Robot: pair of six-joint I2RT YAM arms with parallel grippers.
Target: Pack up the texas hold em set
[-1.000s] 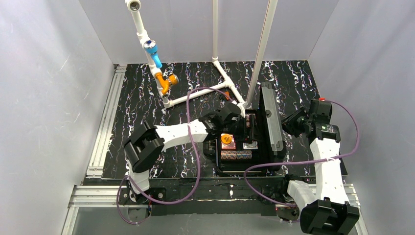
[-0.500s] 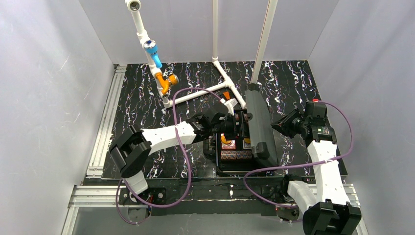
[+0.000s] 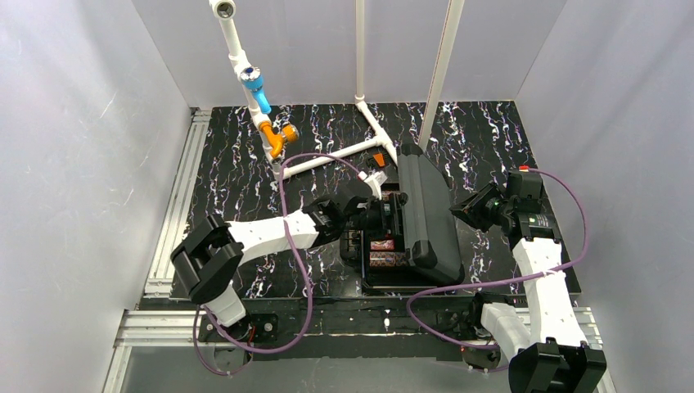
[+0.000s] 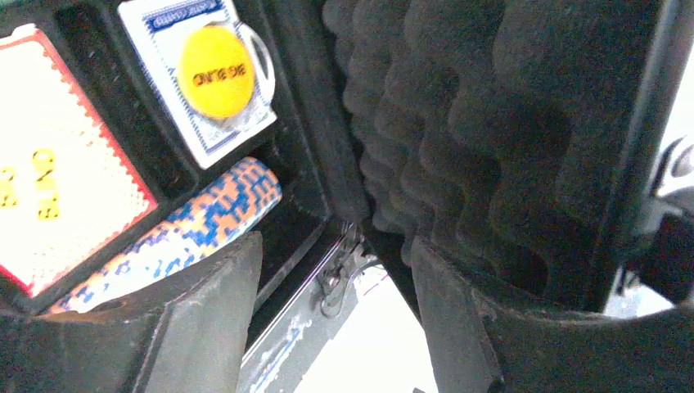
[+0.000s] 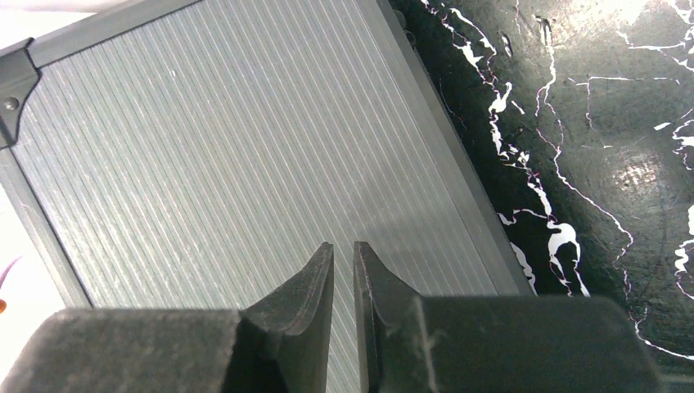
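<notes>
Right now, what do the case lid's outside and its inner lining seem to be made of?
The lid's outside is a grey, finely ribbed sheet with a dull sheen: aluminium or moulded plastic, I can't tell which. The inner lining is black and matte with wavy egg-crate bumps, so it is most likely soft foam.

Black marbled table (image 3: 229, 164) under case (image 3: 425, 214), pipe frame (image 3: 327, 160)

case lid (image 5: 245, 147): ribbed matt grey | foam lining (image 4: 491, 123): bumpy soft black | table (image 5: 622, 164): glossy marbled
</notes>
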